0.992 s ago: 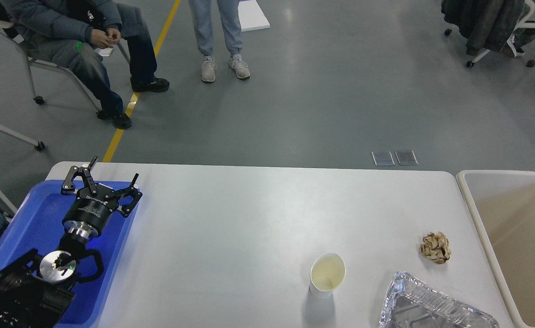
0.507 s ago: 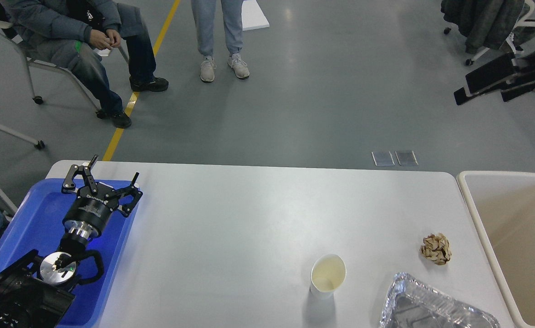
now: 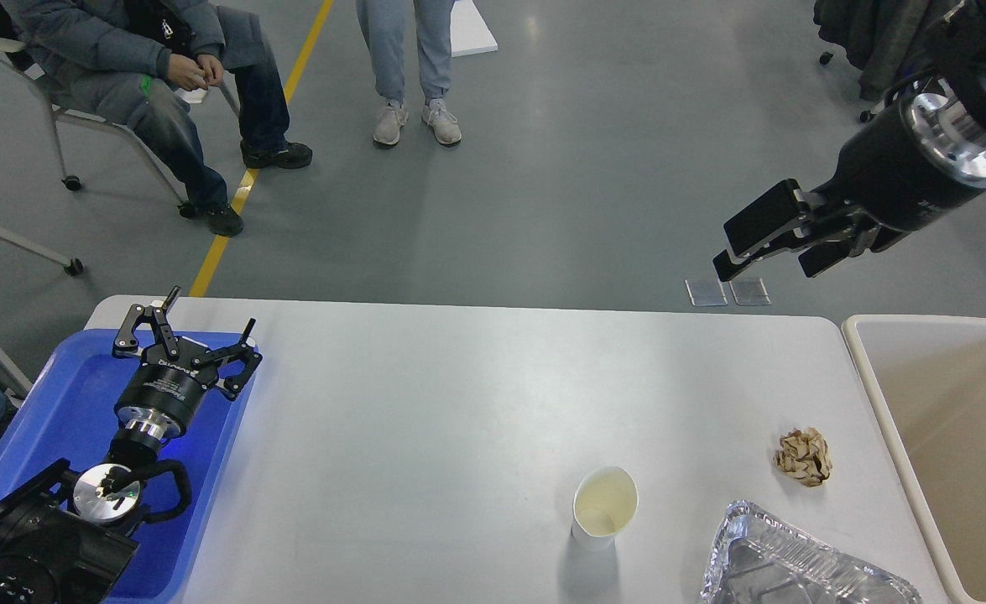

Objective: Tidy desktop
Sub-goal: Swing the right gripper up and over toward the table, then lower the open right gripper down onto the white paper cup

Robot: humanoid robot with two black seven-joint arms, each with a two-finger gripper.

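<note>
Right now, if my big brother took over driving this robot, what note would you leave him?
Left gripper: open, holding nothing, above the far end of the blue tray.
Right gripper: fingers apart, holding nothing, up in the air beyond the far right edge of the desktop.
On the desktop: a paper cup standing upright, a crumpled brown paper ball to its right, and a foil tray at the near right edge.
The beige bin stands just right of the desktop.
Done: nothing is picked up.
Left: clear away the cup, paper ball and foil tray.
</note>
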